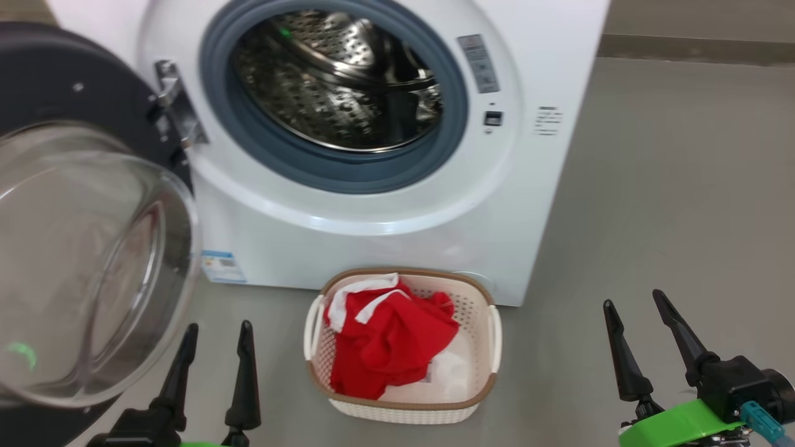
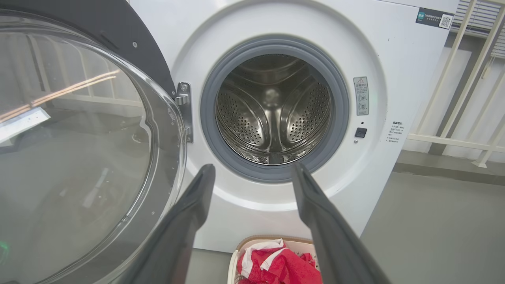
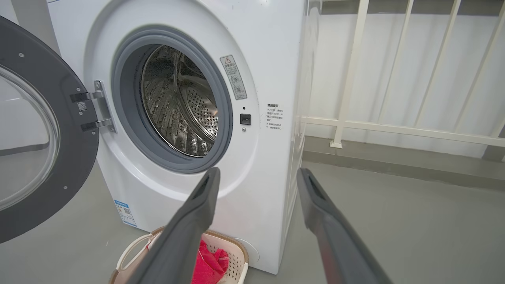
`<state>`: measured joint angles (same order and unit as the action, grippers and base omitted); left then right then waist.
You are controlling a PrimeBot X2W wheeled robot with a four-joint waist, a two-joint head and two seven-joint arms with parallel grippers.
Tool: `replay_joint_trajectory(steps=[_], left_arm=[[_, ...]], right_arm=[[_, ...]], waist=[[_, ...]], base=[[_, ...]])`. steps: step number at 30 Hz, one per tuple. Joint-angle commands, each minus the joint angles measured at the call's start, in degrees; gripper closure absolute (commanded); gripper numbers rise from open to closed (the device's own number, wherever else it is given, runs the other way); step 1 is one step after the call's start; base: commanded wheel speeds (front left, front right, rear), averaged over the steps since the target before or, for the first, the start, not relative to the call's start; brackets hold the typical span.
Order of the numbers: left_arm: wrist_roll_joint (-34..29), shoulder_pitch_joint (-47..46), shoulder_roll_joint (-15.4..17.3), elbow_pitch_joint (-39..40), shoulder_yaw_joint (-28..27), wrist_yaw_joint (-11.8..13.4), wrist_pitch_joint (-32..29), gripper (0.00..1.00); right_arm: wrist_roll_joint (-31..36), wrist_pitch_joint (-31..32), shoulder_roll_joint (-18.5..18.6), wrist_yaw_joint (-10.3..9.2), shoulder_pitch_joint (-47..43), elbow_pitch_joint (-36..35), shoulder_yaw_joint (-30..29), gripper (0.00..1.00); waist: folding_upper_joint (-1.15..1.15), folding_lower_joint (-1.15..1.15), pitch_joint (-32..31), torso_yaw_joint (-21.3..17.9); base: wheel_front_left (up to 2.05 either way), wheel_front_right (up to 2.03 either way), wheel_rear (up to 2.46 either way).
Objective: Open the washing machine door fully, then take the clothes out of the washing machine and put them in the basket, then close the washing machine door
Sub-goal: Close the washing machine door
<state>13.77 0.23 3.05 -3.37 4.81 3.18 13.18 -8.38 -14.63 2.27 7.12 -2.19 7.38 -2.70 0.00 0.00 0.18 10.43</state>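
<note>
- Two pincers, left pincer (image 1: 219, 325) and right pincer (image 1: 632, 298), both stand with fingers apart and hold nothing
- Between them and slightly ahead sits the basket (image 1: 402, 411), with the red clothes (image 1: 391, 347) heaped inside; that part looks done
- Just left of the left pincer the door (image 1: 68, 248) hangs swung wide, glass bowl bulging out; whether the bowl touches the left finger I cannot tell
- Step in hand, as I judge it: closing the door; the left pincer is nearer, so it should get round to the door's outer face, press on the black rim far from the hinge (image 1: 177, 105), and sweep rightward in an arc
- Push on the rim, not the bowl: the glass is smooth and curved, and a fingertip would likely slide off
- The basket lies under the door's arc; its rim looks lower than the door's seat, so the door probably clears it, yet a low forearm could knock it
- Ahead of both pincers the washer (image 1: 385, 236) shows a bare drum (image 1: 335, 81), no red left that I can see, and nothing draped on the grey ring (image 1: 348, 171) to jam the seal
- Ahead and left of the right pincer is the latch slot (image 1: 492, 118); a firm last push there should make the door catch
- Farthest off, right of the right pincer, stands a white railing (image 3: 347, 79), well apart and no hindrance
</note>
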Motion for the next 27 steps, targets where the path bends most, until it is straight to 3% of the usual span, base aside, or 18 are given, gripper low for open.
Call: replay_joint_trajectory(steps=[1,15,27], left_arm=[[-0.7,-1.1,0.7,2.3,-1.6,0.8,0.0,0.0],[-1.4,-0.8,0.7,5.5,-1.6,3.8,-0.7,0.0],[-0.8,0.1,0.9,6.6,-1.9,4.9,-0.5,0.0]], right_arm=[[0.7,-0.4,0.6,0.36,1.7,-1.8,1.7,0.0],[1.6,-0.4,0.6,0.36,3.0,-3.2,3.9,0.0],[1.6,-0.4,0.6,0.36,2.6,-3.1,4.9,0.0]], waist=[[0.0,0.0,0.8,3.3],[0.0,0.0,1.6,13.2],[0.0,0.0,0.7,17.7]], base=[[0.0,0.0,0.0],[0.0,0.0,0.0],[0.0,0.0,0.0]])
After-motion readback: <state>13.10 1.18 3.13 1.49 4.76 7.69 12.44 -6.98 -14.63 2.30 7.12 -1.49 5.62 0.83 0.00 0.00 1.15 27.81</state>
